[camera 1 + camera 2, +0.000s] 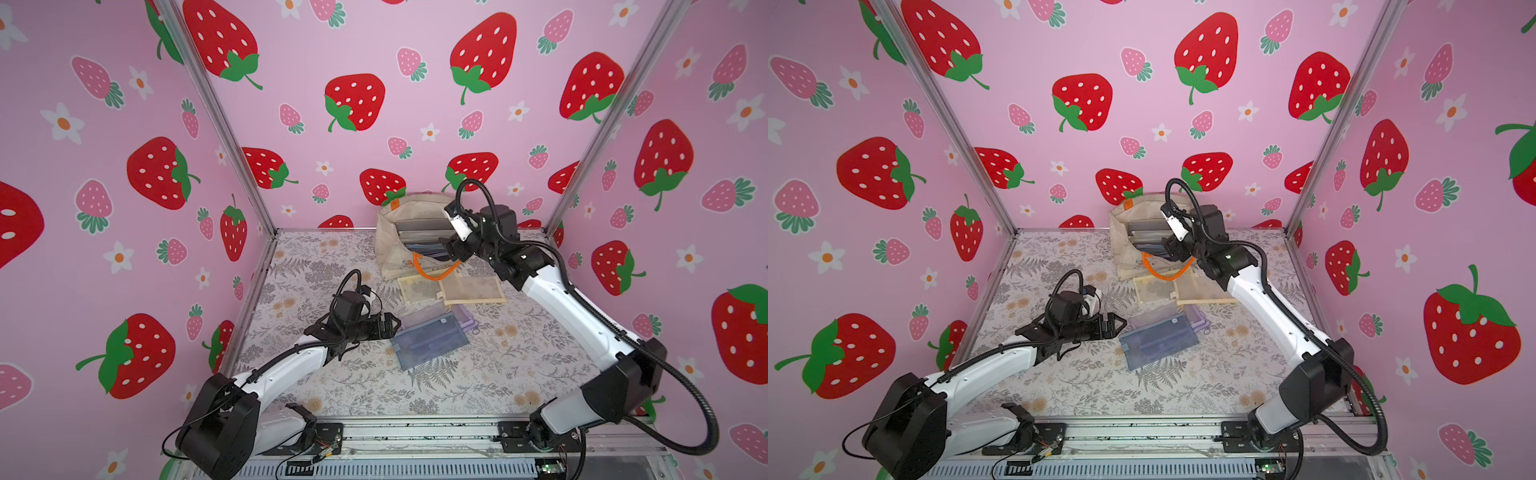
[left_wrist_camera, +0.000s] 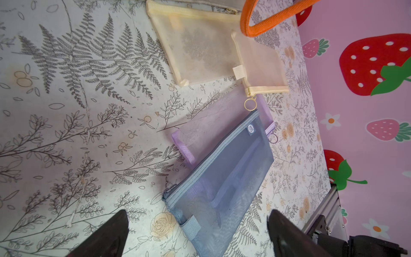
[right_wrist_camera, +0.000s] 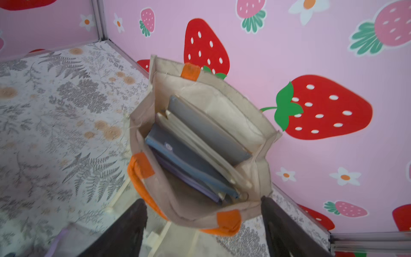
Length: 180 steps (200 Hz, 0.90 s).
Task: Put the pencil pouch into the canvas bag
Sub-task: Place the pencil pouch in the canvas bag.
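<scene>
I see the cream canvas bag (image 3: 233,104) standing open by the back wall (image 3: 289,55). A dark blue pencil pouch (image 3: 189,160) stands on edge inside it.

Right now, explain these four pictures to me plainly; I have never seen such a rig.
This is a robot with two arms on a table, each ending in a two-fingered gripper. Two pictures look down from one camera head above and are nearly alike. The other two come from cameras on the wrists, looking out along the fingers.

A canvas bag stands open at the back, with several flat pouches upright inside. In front of it lie two yellow pouches, and a blue pouch that partly covers a purple pouch.

The left gripper is open at one end of the blue pouch. The right gripper is open above the bag's mouth. Neither holds anything.
</scene>
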### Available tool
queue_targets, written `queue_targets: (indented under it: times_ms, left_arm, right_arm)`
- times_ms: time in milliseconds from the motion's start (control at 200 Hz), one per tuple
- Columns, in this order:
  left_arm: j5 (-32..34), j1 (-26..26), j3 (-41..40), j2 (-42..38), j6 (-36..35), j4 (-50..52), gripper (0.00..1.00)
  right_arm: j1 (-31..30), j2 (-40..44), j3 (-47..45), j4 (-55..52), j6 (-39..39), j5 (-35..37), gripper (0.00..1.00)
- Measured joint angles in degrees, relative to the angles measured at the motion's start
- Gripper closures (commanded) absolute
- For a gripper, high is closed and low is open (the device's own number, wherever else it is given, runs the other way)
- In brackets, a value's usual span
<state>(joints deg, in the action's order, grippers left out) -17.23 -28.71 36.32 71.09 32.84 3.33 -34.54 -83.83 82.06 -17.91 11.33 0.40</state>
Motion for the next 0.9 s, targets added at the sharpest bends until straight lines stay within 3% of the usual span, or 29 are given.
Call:
queue_targets:
  times_ms: [465, 680, 901]
  left_arm:
    - [-1.86, 0.07, 3.32, 3.93, -1.16, 3.19, 0.10]
    - [-2.32, -0.07, 5.05, 7.43, -1.11, 3.17, 0.06]
    - [-2.69, -0.46, 9.05, 15.02, -1.22, 2.01, 0.07]
  right_arm:
    - [-0.24, 25.00, -39.32, -0.20, -23.76, -10.23, 0.01]
    - [-0.26, 26.14, -50.80, 4.79, -32.35, -14.73, 0.01]
    - [-0.33, 21.97, -54.80, 12.48, -37.51, -17.75, 0.01]
